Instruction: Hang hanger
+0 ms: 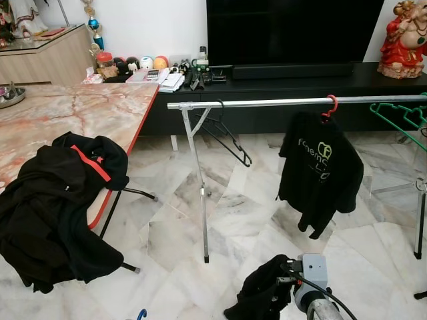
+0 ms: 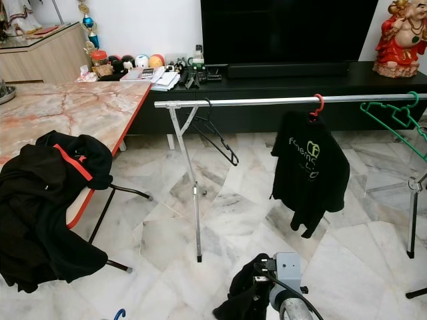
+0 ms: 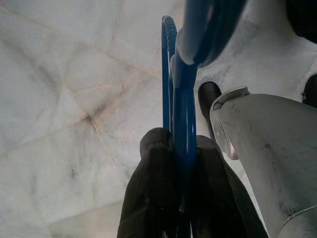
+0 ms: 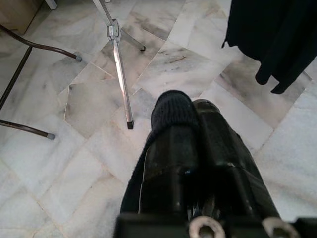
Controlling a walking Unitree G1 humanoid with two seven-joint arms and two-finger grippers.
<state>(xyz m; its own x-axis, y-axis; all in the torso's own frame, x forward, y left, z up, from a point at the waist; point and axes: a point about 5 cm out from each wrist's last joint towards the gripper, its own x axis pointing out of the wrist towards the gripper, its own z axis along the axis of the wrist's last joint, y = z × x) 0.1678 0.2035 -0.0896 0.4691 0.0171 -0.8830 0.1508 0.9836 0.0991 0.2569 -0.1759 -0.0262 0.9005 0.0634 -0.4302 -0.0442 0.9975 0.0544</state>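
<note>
A blue hanger (image 3: 182,99) is clamped in my left gripper (image 3: 181,153), which is shut on it low above the marble floor; its blue tip (image 1: 141,313) peeks in at the bottom edge of the left eye view. My right gripper (image 4: 190,106) is shut on a black garment (image 1: 260,293), held low in front of me. Ahead stands a silver clothes rail (image 1: 267,103). On it hang a bare black hanger (image 1: 227,137) and a black T-shirt (image 1: 320,170) on a red hanger (image 1: 330,105).
A marble-topped folding table (image 1: 80,113) stands to the left with a black and red jacket (image 1: 60,200) draped over its edge. A green hanger (image 1: 407,120) hangs at the rail's right end. Behind the rail runs a black TV cabinet (image 1: 300,87).
</note>
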